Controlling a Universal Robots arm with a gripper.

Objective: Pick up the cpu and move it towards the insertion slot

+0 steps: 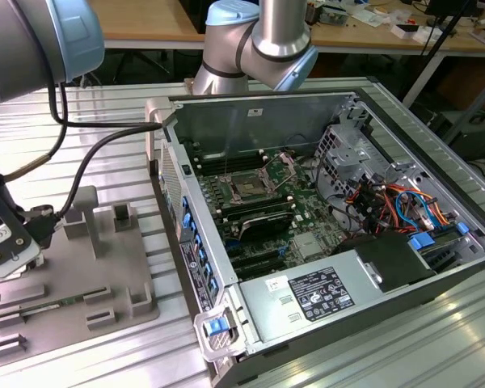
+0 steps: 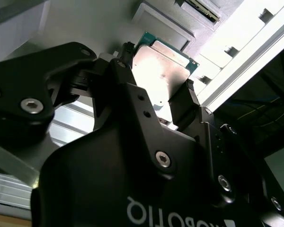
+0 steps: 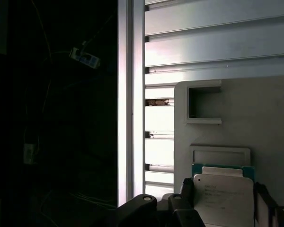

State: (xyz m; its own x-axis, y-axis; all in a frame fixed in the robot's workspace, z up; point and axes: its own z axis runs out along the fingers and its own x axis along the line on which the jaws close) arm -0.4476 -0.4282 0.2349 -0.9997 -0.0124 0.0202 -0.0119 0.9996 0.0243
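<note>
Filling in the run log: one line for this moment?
gripper: jaws shut on cpu | location: over grey tray | insertion slot: inside computer case, apart from gripper

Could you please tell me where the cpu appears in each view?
Exterior view: gripper at the exterior view's left, at the tray.
Second wrist view: cpu just beyond the gripper, before the tray.
First wrist view: cpu by the gripper, against the tray.
Shared landmark: the tray.

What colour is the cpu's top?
The cpu top is pale silvery-white, teal-green rimmed; clearest in the first wrist view.
</note>
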